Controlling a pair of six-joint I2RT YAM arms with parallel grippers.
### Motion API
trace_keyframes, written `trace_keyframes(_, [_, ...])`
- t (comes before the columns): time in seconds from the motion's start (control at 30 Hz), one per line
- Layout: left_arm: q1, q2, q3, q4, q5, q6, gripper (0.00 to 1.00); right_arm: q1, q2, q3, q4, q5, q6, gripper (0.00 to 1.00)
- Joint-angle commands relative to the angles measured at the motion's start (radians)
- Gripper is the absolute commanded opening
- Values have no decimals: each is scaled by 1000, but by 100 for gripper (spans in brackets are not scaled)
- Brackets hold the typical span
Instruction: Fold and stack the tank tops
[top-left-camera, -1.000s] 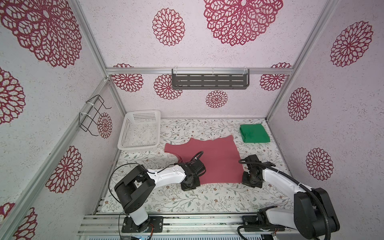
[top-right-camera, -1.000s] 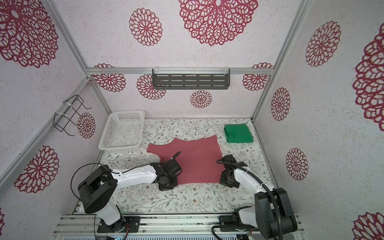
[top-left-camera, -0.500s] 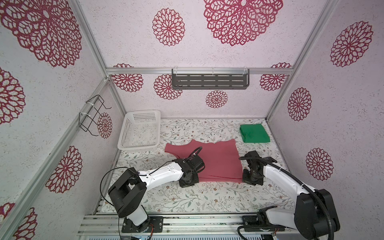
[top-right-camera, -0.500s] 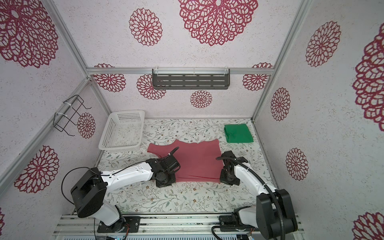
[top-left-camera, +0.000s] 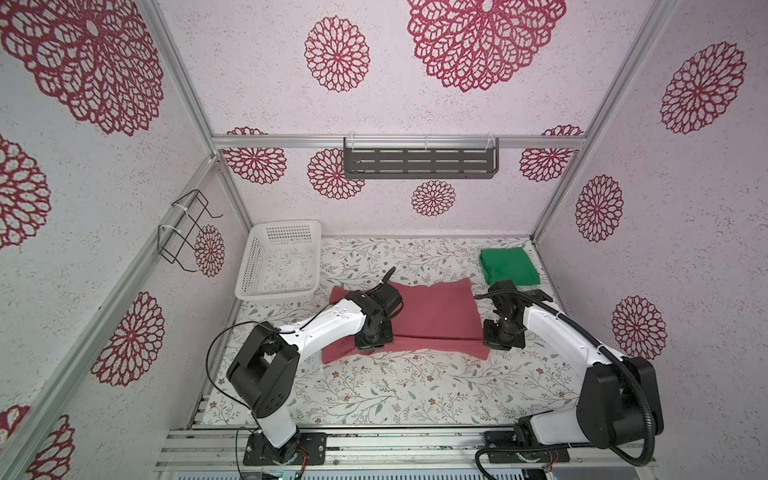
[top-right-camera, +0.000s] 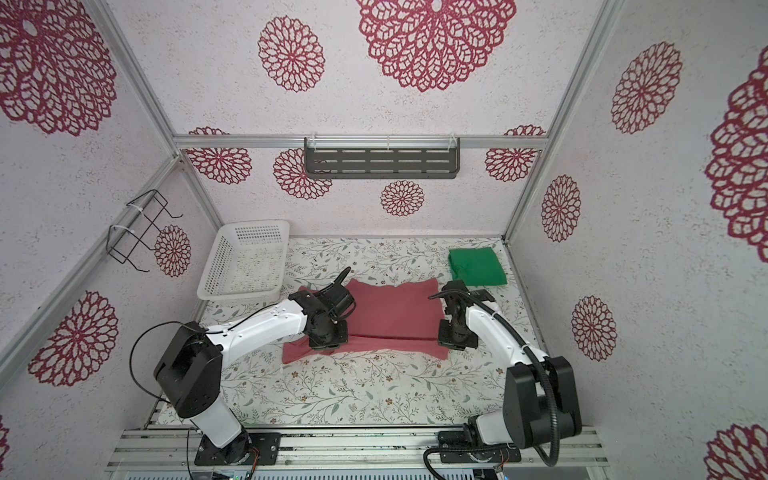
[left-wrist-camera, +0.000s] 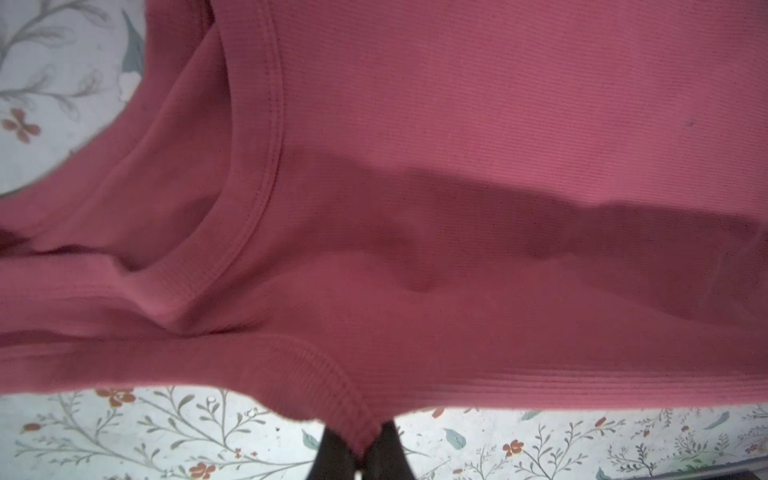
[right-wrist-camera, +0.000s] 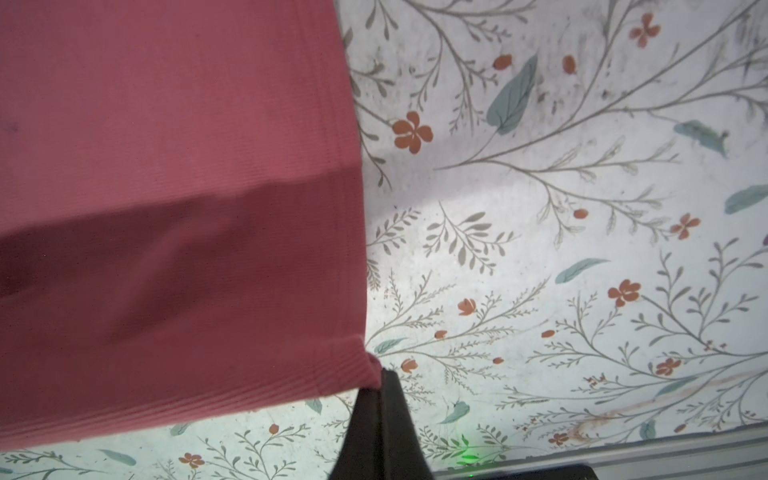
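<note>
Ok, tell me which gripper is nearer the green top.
Right. The right gripper is in front of the green top; the left gripper is farther, across the pink top.

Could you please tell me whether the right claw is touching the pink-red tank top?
Touching. The right wrist view shows the right claw shut on a corner of the pink-red tank top, with the cloth pinched between its fingertips.

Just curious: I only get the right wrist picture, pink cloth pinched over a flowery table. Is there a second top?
Observer: Yes, a green tank top lies folded at the back right.
Operator: Who holds the pink one's other end?
Observer: The left tool, shut on the pink tank top near its neckline.
Operator: Anything else there?
Observer: A white basket, back left.
</note>
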Motion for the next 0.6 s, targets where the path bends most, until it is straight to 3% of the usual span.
trace_keyframes(0.0, [35, 57, 46, -20, 1, 102, 0, -19, 47, 54, -3, 34, -62, 0])
trace_keyframes(0.57, [194, 378, 398, -100, 27, 364, 0, -72, 460, 375, 84, 56, -186, 0])
